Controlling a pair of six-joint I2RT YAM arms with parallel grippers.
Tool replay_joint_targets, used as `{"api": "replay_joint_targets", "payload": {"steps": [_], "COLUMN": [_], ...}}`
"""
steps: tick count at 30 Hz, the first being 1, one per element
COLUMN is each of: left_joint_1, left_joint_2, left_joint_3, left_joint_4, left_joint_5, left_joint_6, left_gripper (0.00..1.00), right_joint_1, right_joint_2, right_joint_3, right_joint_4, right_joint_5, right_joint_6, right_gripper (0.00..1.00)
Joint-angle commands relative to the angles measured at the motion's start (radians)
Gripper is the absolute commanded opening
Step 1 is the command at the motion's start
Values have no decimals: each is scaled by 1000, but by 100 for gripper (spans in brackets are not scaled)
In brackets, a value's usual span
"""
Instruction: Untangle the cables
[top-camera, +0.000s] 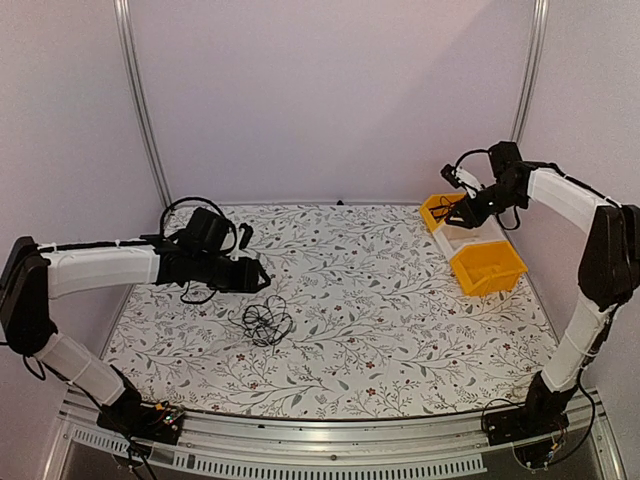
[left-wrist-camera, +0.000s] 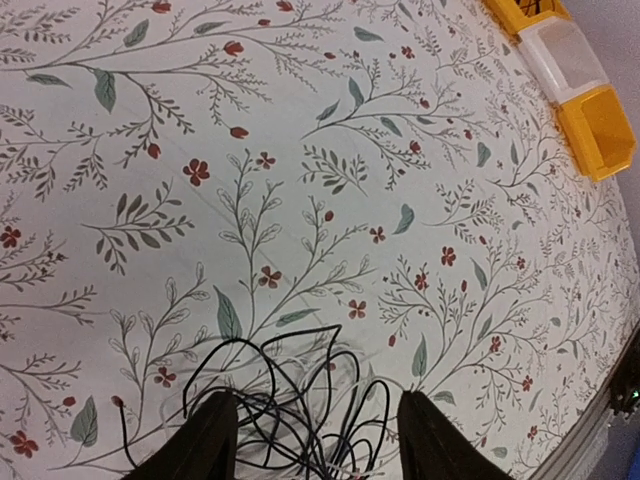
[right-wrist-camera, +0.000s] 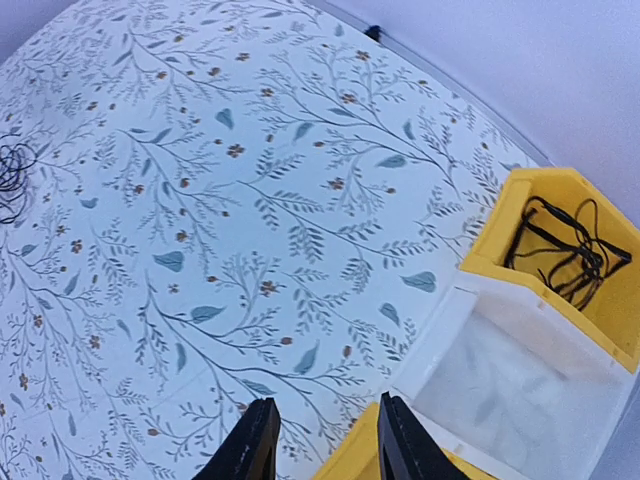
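Note:
The cables (top-camera: 266, 323) lie as a loose bunch of thin black looping wires on the flowered tablecloth, left of centre. My left gripper (top-camera: 260, 277) hovers just behind and above them. In the left wrist view the bunch (left-wrist-camera: 300, 405) lies between and below the spread fingers (left-wrist-camera: 205, 445) of the open left gripper (left-wrist-camera: 318, 440), which hold nothing. My right gripper (top-camera: 452, 213) is open and empty above the bins at the back right; its fingers (right-wrist-camera: 250, 450) frame the tablecloth and a yellow rim. The bunch also shows far off in the right wrist view (right-wrist-camera: 12, 175).
Three bins stand in a row at the back right: a far yellow bin (right-wrist-camera: 520, 200) holding a black cable (right-wrist-camera: 560, 245), a white bin (right-wrist-camera: 450, 330), and a near yellow bin (top-camera: 488, 268). The tablecloth ends at a metal front rail (top-camera: 320, 425).

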Motion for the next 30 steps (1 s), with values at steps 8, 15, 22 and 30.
{"api": "replay_joint_targets", "payload": {"steps": [8, 15, 22, 30], "left_joint_1": [12, 12, 19, 47], "left_joint_2": [12, -106, -202, -147], "left_joint_3": [-2, -89, -209, -235], "left_joint_4": [-157, -238, -242, -151], "left_joint_5": [64, 93, 51, 60], "left_joint_6": [-59, -119, -217, -328], "left_gripper": [53, 51, 50, 35], "right_joint_1": [408, 642, 792, 817], "right_joint_2": [-163, -89, 31, 182], "right_joint_3": [-213, -210, -173, -49], "right_joint_4": [226, 290, 351, 332], "right_joint_5": [-247, -237, -212, -223], "right_joint_6": [-30, -153, -225, -75], "right_gripper": [26, 22, 24, 26]}}
